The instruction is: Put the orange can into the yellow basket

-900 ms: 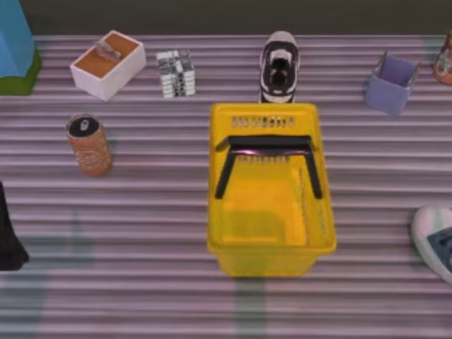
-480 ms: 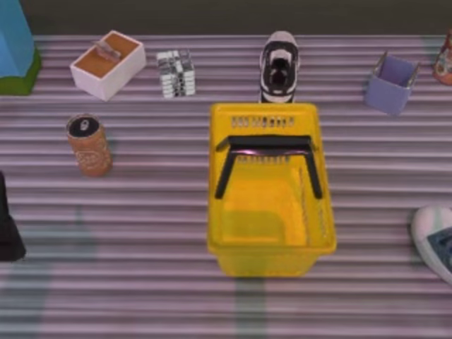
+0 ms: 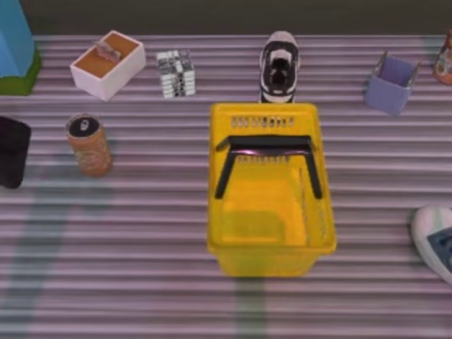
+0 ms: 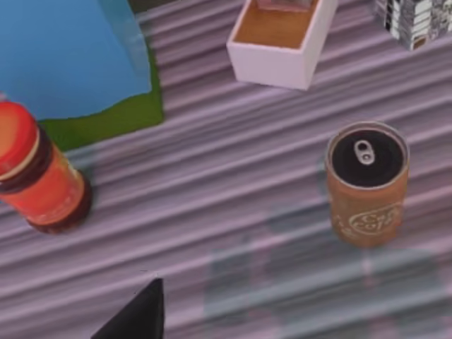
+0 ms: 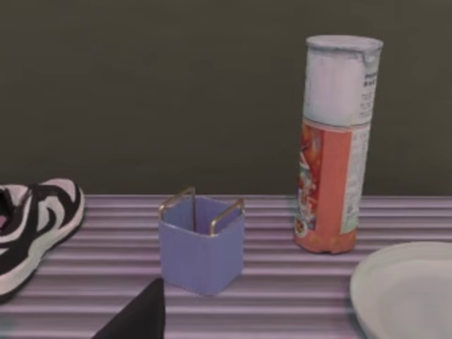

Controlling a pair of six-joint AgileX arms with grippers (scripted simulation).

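The orange can (image 3: 90, 145) stands upright on the striped table at the left, with its dark top and pull tab showing in the left wrist view (image 4: 367, 183). The yellow basket (image 3: 270, 251) sits in the middle of the table, its black handles folded across the opening and nothing inside. My left gripper (image 3: 13, 152) is at the table's left edge, level with the can and a short way to its left, apart from it. My right gripper (image 5: 138, 314) shows only as a dark corner in its wrist view and is out of the top view.
A white box with an orange-brown top (image 3: 108, 63), a silver cube (image 3: 175, 73) and a black-and-white shoe (image 3: 280, 67) line the back. A lavender box (image 3: 390, 85) and a tall tube (image 5: 335, 141) stand back right. A red bottle (image 4: 39, 176) stands left of the can.
My left arm has moved along the table's left edge toward the back, from well in front of the can to level with it. The can and basket have not moved.
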